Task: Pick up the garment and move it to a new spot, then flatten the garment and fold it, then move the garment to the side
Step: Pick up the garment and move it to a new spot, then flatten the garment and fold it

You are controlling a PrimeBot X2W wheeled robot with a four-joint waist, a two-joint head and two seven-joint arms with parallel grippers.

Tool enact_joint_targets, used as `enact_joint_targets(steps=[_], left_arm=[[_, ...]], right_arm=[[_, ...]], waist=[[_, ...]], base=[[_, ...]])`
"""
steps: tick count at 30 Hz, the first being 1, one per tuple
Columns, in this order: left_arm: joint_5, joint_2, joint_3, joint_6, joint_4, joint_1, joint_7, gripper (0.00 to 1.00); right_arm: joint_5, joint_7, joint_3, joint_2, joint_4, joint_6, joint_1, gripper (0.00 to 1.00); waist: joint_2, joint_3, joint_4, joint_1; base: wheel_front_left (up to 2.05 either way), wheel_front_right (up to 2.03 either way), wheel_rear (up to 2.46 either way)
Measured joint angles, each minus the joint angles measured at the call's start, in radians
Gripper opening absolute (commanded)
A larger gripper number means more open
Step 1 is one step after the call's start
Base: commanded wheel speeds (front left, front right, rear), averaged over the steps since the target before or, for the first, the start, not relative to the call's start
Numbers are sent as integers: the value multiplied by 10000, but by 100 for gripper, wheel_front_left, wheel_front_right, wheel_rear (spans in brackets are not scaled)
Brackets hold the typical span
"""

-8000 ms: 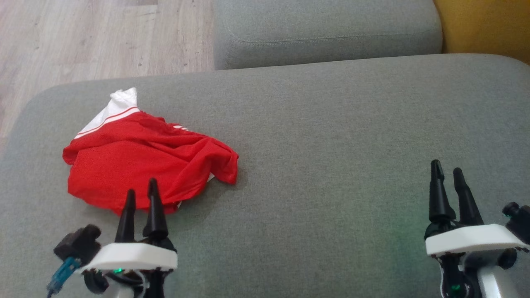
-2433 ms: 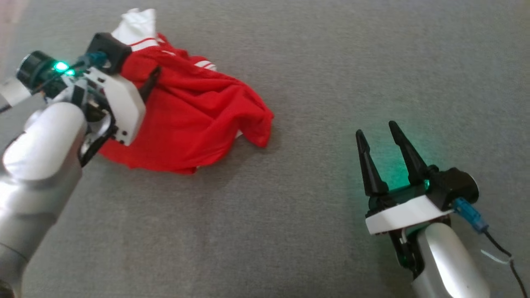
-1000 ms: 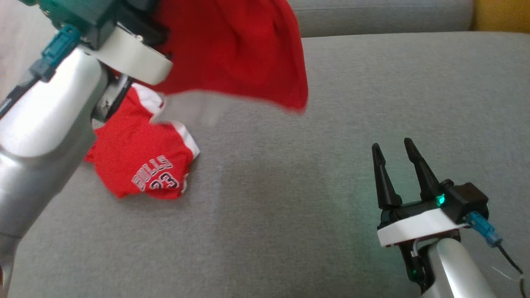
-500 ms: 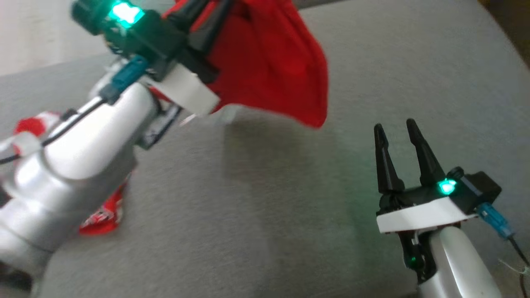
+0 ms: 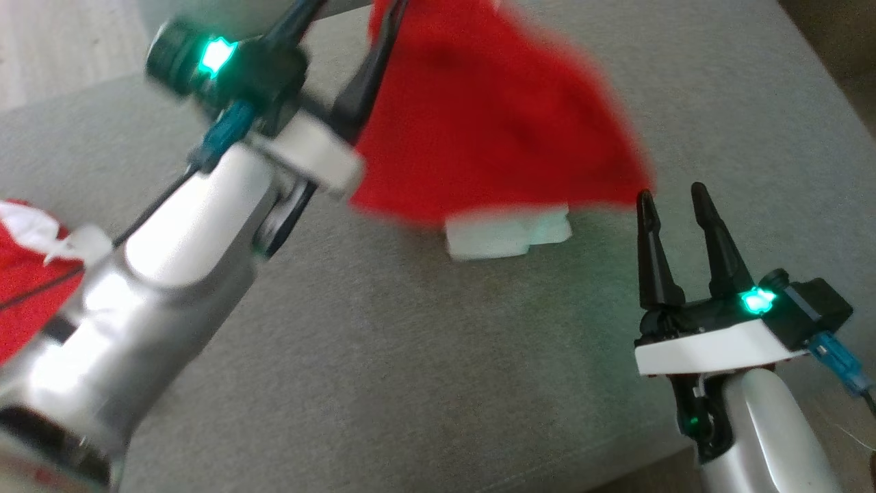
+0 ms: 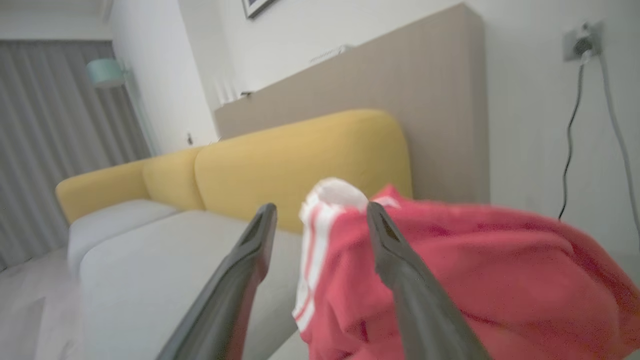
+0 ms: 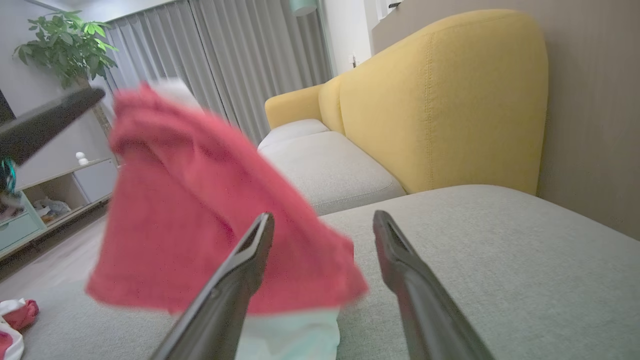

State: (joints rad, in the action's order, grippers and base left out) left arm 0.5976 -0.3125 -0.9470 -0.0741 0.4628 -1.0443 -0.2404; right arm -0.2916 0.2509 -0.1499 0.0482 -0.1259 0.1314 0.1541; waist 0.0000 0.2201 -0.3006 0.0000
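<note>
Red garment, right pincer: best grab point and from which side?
Probably the lower right corner of the red garment, beside its white band. That corner is the part nearest the open right pincer, so come forward from the robot's right, jaws across the edge. The left pincer stands open with the striped top between its jaws, and the cloth is blurred, so it may drop.

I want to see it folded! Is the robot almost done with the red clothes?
Not nearly. Done: the red garment is lifted off the grey cushion. In hand: it hangs blurred in the air at the left gripper, whose jaws stand apart, so it may be dropping. The right gripper is open and empty. Left: flattening, folding, moving it aside.
</note>
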Motion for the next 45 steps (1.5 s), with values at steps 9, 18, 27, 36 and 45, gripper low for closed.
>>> enact_joint_targets(steps=[9,18,27,36,45], left_arm=[[94,-1041,284,-144,706,2111,-90,100],[-585,-1195,2268,-1127,-1730,4991,-163,100],[-1678,31,4079,-1546,-3281,8649,-163,100],[-2706,696,5035,-706,-3352,8991,-161,100],[-3225,1097,5402,-86,-3185,8778,-161,100]], right_arm=[[500,0,437,-6,-19,0,-12,100],[1106,0,991,-8,-336,0,-259,100],[1369,0,1151,-15,-740,0,-988,100],[1540,0,1175,-19,-997,0,-1022,100],[1580,0,2199,-25,-2767,0,-355,100]], waist=[[0,28,1203,0],[0,-373,2671,0],[0,-1103,3515,-3],[0,-1070,3448,-1],[0,-743,3459,0]], base=[[0,0,0],[0,0,0],[0,0,0],[0,0,0],[0,0,0]])
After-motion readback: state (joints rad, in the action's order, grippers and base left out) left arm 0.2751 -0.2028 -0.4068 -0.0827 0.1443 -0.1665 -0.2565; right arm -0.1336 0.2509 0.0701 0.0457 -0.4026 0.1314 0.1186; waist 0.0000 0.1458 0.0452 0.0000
